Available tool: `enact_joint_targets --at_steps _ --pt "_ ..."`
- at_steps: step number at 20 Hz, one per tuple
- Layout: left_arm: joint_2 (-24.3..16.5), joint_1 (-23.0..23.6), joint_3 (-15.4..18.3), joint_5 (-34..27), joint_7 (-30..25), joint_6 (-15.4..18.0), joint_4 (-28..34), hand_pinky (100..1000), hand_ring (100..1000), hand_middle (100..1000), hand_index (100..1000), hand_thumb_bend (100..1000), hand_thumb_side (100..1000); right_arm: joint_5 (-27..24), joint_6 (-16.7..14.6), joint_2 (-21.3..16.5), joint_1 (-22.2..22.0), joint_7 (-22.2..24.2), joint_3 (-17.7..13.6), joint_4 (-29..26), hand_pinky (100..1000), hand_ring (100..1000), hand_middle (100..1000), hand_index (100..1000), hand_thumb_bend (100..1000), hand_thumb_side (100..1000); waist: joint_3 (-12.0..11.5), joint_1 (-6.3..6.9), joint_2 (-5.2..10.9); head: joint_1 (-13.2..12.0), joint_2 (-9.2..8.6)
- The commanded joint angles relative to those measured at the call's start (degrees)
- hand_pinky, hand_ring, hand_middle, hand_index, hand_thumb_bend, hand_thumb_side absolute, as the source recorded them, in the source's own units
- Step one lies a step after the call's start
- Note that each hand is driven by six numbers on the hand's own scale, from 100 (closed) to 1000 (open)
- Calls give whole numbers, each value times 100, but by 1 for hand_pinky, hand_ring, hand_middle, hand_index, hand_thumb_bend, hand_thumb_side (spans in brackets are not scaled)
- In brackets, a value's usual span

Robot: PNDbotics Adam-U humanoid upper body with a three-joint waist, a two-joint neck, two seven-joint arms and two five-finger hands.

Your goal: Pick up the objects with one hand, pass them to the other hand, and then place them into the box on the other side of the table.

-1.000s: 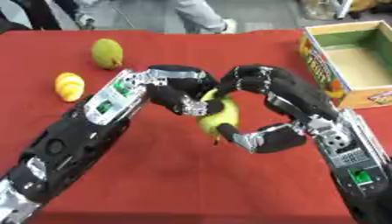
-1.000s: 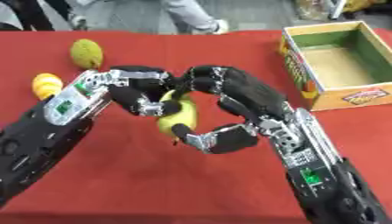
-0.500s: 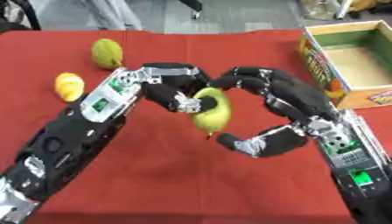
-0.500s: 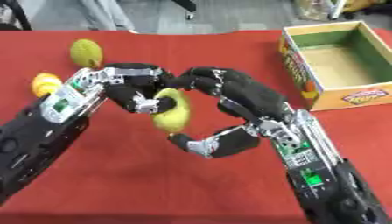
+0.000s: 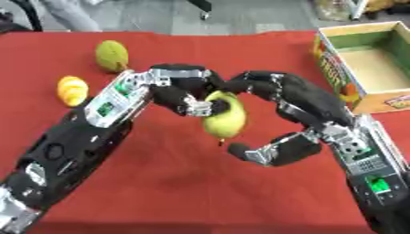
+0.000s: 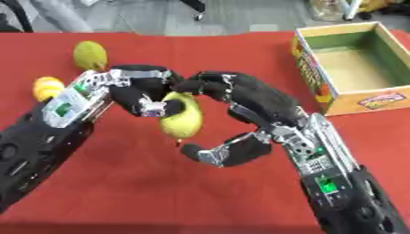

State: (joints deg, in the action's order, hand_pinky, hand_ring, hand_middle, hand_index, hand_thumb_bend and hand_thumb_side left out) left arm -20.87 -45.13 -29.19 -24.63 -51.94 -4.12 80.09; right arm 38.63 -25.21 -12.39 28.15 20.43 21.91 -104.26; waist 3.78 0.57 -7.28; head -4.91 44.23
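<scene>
A yellow-green pear (image 5: 225, 122) hangs stem end down a little above the red table, at the middle of the views. My left hand (image 5: 181, 90) is shut on its upper part from the left. My right hand (image 5: 298, 98) arches round it from the right: its fingers (image 6: 210, 86) reach over the pear's top next to the left hand, and its thumb (image 6: 226, 153) lies below the pear, apart from it. The cardboard box (image 6: 309, 69) with a green inside stands at the far right, with nothing in it.
A green oval fruit (image 5: 112, 55) and a small orange-yellow fruit (image 5: 72, 90) lie on the red cloth at the far left. Beyond the table's far edge is grey floor with chair or people's legs.
The pear still hangs between the hands. Both hands stay about where they were, the right one still arched round it.
</scene>
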Motion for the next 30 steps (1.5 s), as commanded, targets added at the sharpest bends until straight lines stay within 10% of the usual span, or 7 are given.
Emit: enact_joint_targets --at_steps 1,13,25,30 --pt "-74 -186 -25 -124 -3 -87 241 528 330 311 489 100 322 85 -2 -39 46 -35 -29 -63 733 716 748 889 365 511 -4 18 49 15 -12" --pt "-74 -188 -76 -264 -3 -273 425 529 332 312 490 100 325 249 -50 -42 41 -142 -6 -40 713 676 666 865 109 149 -13 23 54 18 -12" --pt "-98 -188 -56 -223 -3 -292 419 566 372 354 530 100 329 305 -17 -51 48 -359 -27 -19 646 570 496 761 100 100 -21 28 50 12 -12" --pt "-187 -166 68 -89 46 -129 365 594 437 424 601 417 486 293 39 -60 52 -524 -33 -21 642 549 420 726 100 100 -25 34 60 12 -12"
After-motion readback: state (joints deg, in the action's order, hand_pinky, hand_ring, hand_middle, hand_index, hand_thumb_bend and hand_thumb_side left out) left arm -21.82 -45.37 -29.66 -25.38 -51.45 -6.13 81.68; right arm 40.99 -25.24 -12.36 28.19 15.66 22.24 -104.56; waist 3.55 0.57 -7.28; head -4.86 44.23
